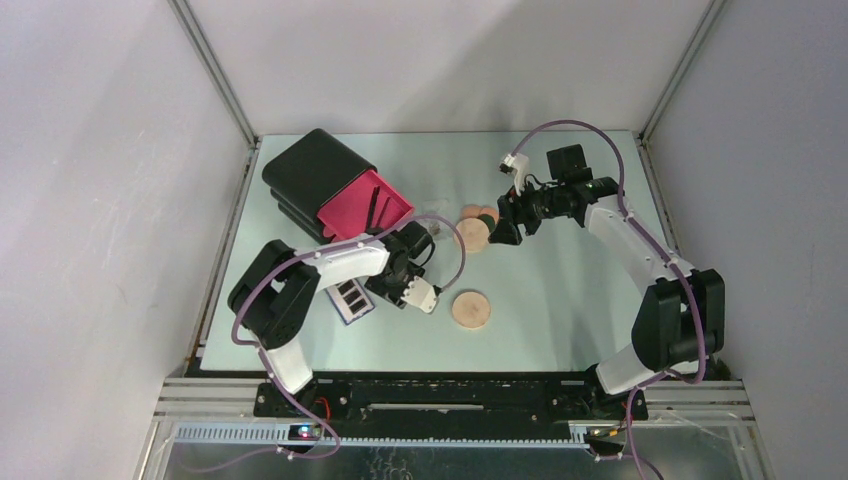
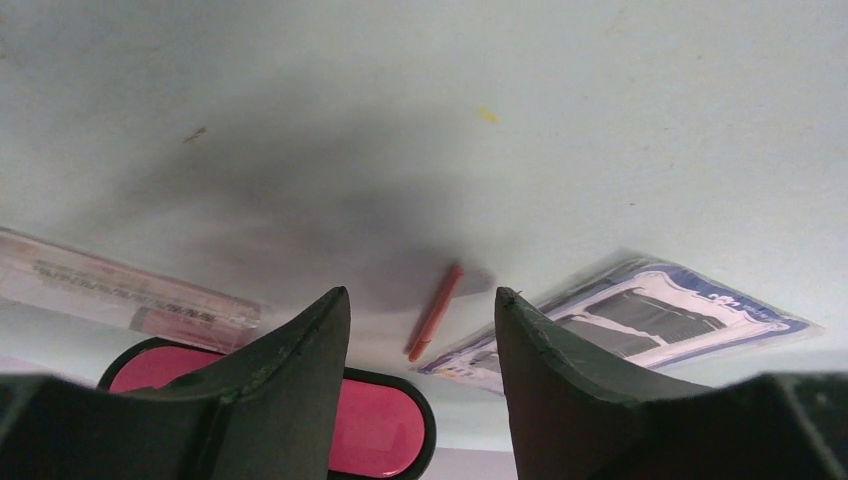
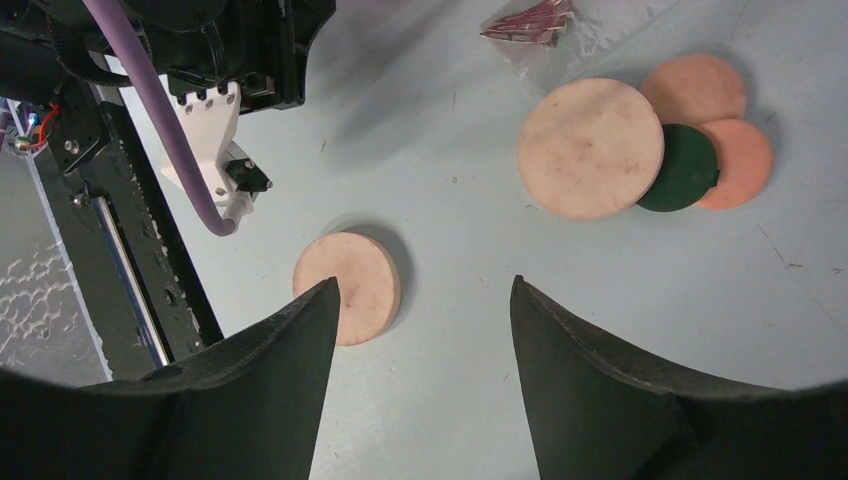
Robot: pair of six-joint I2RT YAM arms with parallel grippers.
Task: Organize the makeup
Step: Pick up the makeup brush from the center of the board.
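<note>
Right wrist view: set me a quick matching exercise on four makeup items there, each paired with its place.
Items:
1. larger tan disc
2. smaller tan disc
3. dark-green round
4. clear packet

Places:
A. at the top edge of the view
B. lying alone, next to one finger of the right claw
C. wedged between a tan disc and the peach rounds
D. overlapping the edge of the dark-green round

Pairs: 1-D, 2-B, 3-C, 4-A
</note>
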